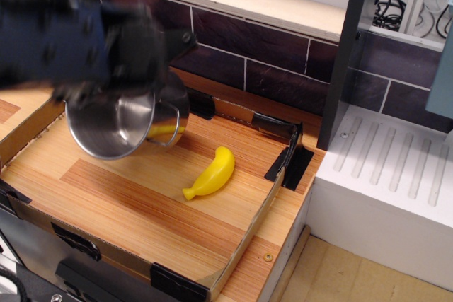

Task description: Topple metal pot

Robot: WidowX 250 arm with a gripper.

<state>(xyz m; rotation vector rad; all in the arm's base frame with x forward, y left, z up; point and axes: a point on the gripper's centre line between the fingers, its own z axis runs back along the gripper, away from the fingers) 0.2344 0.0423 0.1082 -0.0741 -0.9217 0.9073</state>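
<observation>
Gripper (106, 54) badly motion-blurred; jaw state cannot tell. Pot (124, 124) directly below it, tipped hard, mouth facing camera, rim apparently in the blur, likely levered over. Banana (211, 172) lower right, apart.

A shiny steel metal pot (117, 124) tilts steeply on its side, open mouth facing forward, left of the yellow banana (211, 172) on the tabletop (141, 210).
</observation>
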